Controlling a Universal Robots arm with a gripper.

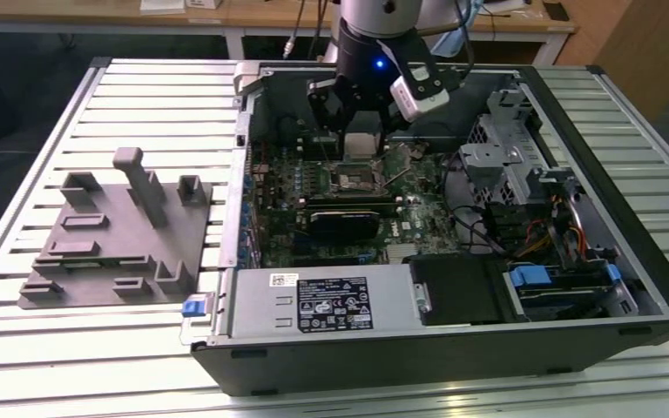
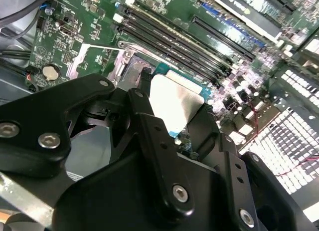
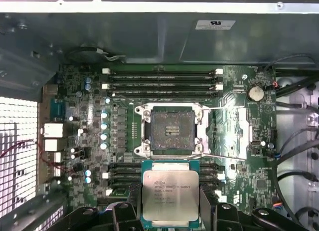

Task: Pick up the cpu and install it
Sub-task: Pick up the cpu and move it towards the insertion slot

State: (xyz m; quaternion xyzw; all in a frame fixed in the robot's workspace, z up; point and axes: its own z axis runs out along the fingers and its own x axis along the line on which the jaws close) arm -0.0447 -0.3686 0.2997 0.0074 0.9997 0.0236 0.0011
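So at this point the end effector (image 3: pixel 170 205) was clamped onto the cpu (image 3: pixel 170 191), one finger (image 3: pixel 208 207) on each of two opposite edges, silvery lid facing up toward the first wrist view. The chip was hanging inside the open PC case (image 1: pixel 613 113) above the motherboard (image 3: pixel 234 141), just beside the socket (image 3: pixel 172 128) but not in it. The socket looked bare, with its retaining frame swung open. In the exterior view the chip sat right under the arm, well away from the grey fixture (image 1: pixel 114 235) out on the worktop (image 1: pixel 137 96).

Handling-wise, my guess: it's light, rigid and thin, so weight is a non-issue. The smooth metal lid and narrow green edges look slippery, though, so there's not much to hang on to. Edge grip seems right, since it keeps the underside contacts untouched. The socket pins are probably the truly fragile part, so any tilt or sideways scrape would likely be bad news.
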